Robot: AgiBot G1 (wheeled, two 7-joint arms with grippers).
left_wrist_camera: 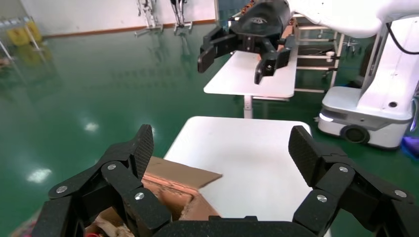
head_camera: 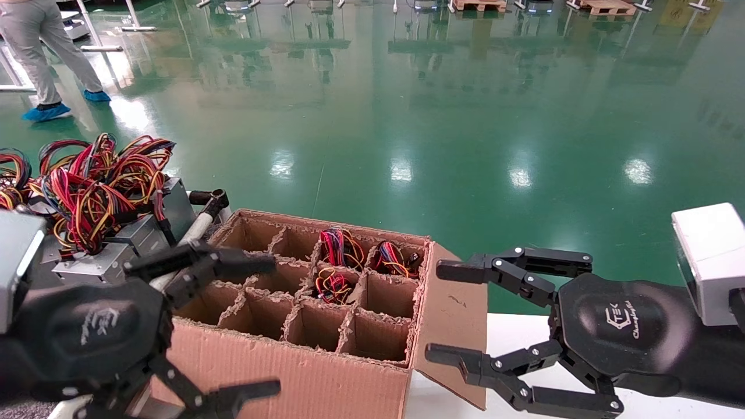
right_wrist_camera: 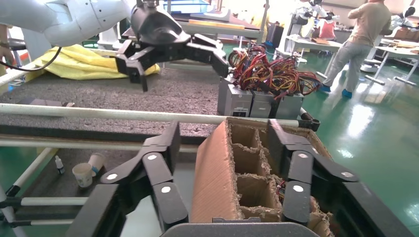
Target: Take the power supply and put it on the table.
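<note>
A brown carton of cardboard cells stands in front of me. Three of its far cells hold power supplies, seen as wire bundles. More power supplies, grey boxes with red and yellow wires, stand on the dark speckled table left of the carton. My left gripper hangs open over the carton's near left corner, holding nothing. Open too, my right gripper is level with the carton's right side, its fingers either side of the near wall.
A white tube rail edges the table. The carton stands on a smooth white tabletop, its flap hanging open on the right. Paper cups sit below the rail, a yellow cloth lies at the table's back, and a person stands on the green floor.
</note>
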